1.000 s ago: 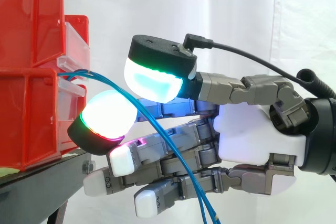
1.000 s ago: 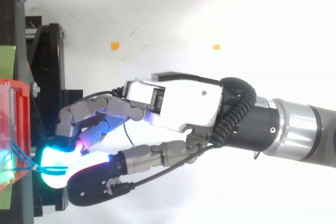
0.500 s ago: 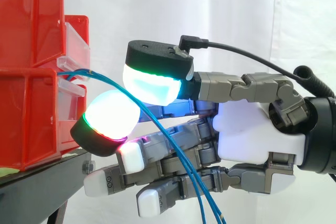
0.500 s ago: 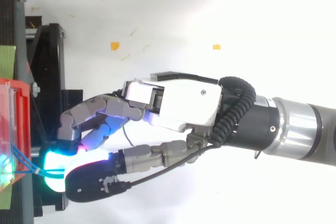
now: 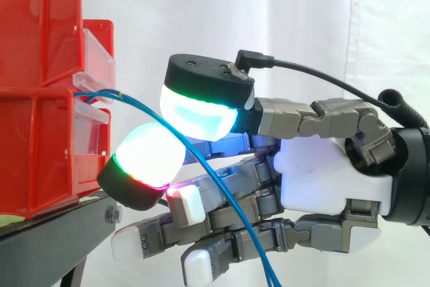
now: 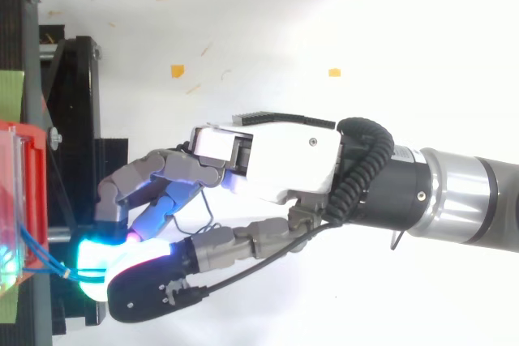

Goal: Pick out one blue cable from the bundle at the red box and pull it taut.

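Hardest to make out: the exact spot of contact on the blue cable point(image 5: 131, 100), lost in the glow between two big pads point(image 5: 201, 109) of the hand point(image 5: 329, 173). Pinched there, as far as visible, by thumb and one finger curled toward each other (cyan-white pad above, white pad with green and red rim below). Impossible to tell whether one strand or two inside the pinch. Other fingers half bent underneath, holding nothing, lowest fingertip reaching the bottom edge. Comes out at the clear front of the red bins point(image 5: 40, 119), arches right through the pads, then falls in front of the lower fingers and gets cut off at the bottom of the side view; curved, not straight. From above, short blue pieces of it point(image 6: 36, 250) between bin edge and glowing pads, the rest hidden under the hand. Red bins cut by the left edge in both views, standing on the black stand point(image 5: 60, 233). Green tape patch point(image 6: 10, 91) at the left edge from above, too small for reading any writing
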You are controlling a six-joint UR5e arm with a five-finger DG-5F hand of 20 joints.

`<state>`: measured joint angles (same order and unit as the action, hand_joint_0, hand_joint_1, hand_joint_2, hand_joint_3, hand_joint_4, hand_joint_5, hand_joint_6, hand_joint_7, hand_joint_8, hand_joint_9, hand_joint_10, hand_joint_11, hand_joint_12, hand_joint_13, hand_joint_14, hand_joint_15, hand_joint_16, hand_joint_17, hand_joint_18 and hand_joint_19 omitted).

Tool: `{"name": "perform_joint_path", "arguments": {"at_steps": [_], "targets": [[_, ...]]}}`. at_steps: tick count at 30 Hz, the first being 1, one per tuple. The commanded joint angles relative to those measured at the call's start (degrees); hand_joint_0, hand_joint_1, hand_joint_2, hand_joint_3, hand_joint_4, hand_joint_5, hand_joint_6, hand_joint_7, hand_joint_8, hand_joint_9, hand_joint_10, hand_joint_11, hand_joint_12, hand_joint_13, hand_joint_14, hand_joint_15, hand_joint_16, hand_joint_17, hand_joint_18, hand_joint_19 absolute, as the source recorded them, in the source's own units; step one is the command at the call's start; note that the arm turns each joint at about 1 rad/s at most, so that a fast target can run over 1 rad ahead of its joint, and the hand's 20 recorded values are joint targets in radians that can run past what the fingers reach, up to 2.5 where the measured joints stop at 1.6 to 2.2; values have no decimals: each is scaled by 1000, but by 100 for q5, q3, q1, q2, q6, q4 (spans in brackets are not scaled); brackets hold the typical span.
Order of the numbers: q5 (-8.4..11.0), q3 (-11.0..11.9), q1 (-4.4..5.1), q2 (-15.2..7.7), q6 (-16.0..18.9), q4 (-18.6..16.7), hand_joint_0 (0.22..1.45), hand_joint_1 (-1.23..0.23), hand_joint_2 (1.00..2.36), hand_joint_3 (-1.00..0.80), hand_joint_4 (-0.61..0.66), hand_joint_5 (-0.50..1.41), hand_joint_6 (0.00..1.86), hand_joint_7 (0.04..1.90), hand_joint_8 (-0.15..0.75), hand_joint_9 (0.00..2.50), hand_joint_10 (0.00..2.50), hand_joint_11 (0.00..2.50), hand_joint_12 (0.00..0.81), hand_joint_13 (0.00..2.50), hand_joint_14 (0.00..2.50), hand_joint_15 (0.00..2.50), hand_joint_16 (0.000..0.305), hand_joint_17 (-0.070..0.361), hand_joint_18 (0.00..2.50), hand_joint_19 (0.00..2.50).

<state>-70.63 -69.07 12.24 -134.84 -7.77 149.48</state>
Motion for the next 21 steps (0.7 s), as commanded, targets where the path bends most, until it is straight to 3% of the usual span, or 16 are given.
{"name": "perform_joint_path", "arguments": {"at_steps": [1, 6, 14, 21], "targets": [[-12, 7, -3, -8, 3, 2, 593, -565, 1012, -373, 192, -159, 921, 967, 319, 978, 29, 978, 332, 571, 13, 343, 44, 100, 679, 791], [-12, 7, -3, 1, 3, 2, 603, -526, 1005, -449, 182, -146, 920, 989, 320, 1025, 29, 1011, 327, 586, 13, 340, 43, 96, 696, 792], [-21, 7, -3, 1, 3, 2, 632, -671, 1018, -288, 150, -134, 929, 1025, 322, 1087, 30, 1066, 322, 617, 14, 351, 43, 97, 745, 805], [-21, 7, -3, -8, 3, 2, 675, -811, 1024, -206, 73, -137, 934, 1164, 328, 1111, 31, 1121, 326, 669, 16, 367, 43, 98, 809, 816]]}}
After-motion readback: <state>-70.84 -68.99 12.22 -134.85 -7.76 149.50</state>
